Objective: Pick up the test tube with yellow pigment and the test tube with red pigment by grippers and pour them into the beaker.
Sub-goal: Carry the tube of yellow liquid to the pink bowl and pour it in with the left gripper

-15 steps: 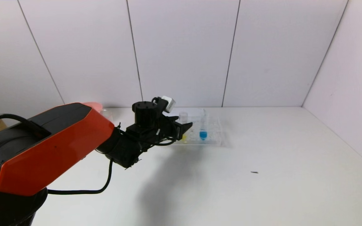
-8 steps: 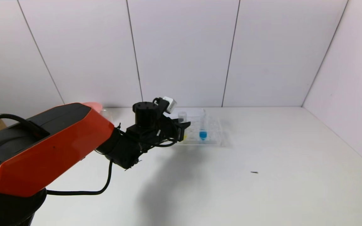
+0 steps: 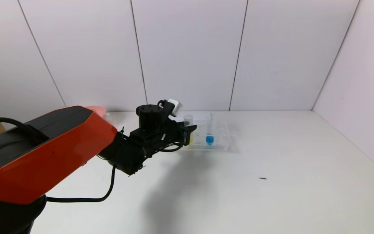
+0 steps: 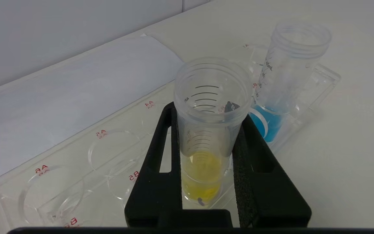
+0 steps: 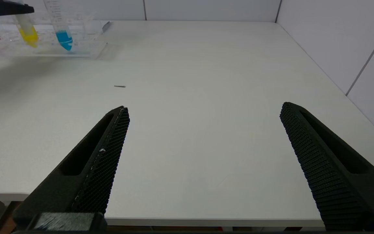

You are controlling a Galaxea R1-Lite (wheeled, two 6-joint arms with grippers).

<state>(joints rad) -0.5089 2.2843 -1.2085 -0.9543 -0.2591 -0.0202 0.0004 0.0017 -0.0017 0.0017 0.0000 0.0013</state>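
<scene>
The left gripper (image 4: 206, 130) is clamping the test tube with yellow pigment (image 4: 208, 130), standing upright in the clear rack (image 4: 76, 169) beside the blue tube (image 4: 281, 81), so the lift is running straight up its long axis, while the right gripper (image 5: 203, 156) is idling wide apart

Open tabletop on the right, crowded far-left corner by the tube rack.

The white tabletop (image 3: 255, 182) lies bare across its middle and right, apart from one small dark speck (image 3: 263, 178). Passage narrows at the clear tube rack (image 3: 221, 143) near the back wall: the left gripper (image 4: 208, 130) fills its left end, jaws clamped on the yellow-pigment tube (image 4: 206, 136), with the blue-liquid tube (image 4: 281, 81) standing upright just beside. A pink bowl (image 3: 96, 110) sits farther left.
</scene>
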